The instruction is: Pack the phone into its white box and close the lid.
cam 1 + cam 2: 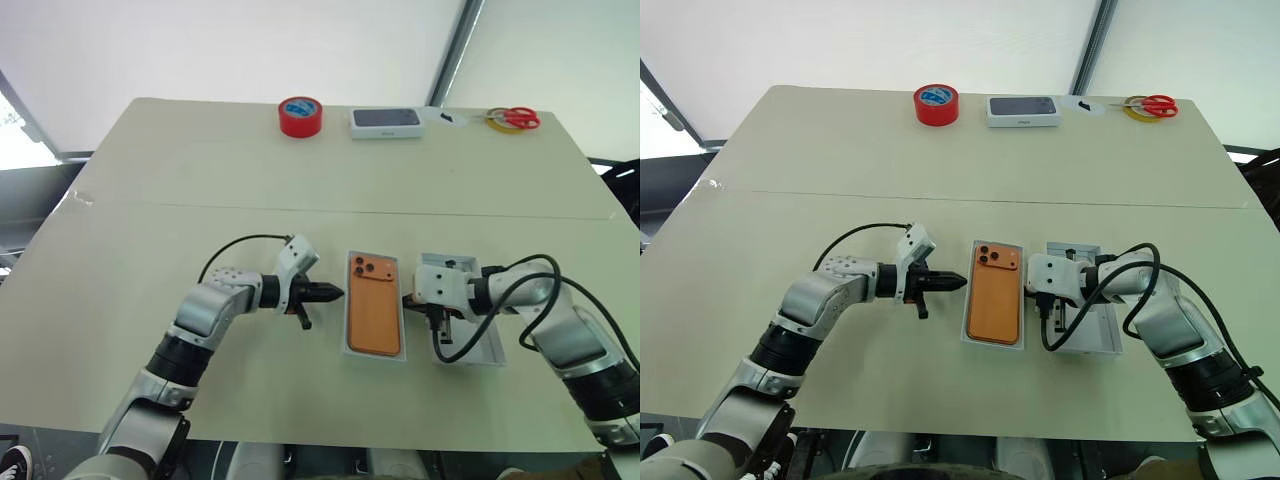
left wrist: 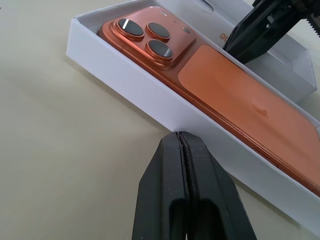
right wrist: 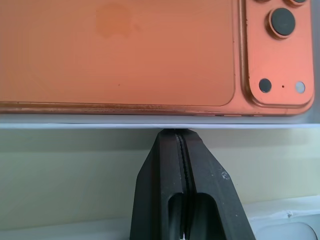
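1. Phone (image 1: 374, 304) lying face down inside white box (image 1: 349, 330), camera block at the far end, near table (image 1: 150, 200) front centre.
2. Left gripper (image 1: 334, 294) pressed shut, empty, pointing right at the box's left long wall; tip just beside the wall, contact not clear from left wrist view.
3. Right gripper (image 3: 176, 134) also pressed shut, empty, tip at the box's right long wall, seen in right wrist view against the white rim.
4. Lid (image 1: 488, 345) lying open side up just right of the box, under the right forearm and its black cable; not on the box.
5. Far edge of table: red tape roll (image 1: 300, 116), white box with dark top (image 1: 385, 122), red-handled scissors (image 1: 515, 118) beside a yellow ring, all well apart from the box.
6. Table seam running left to right between far items and the work area.
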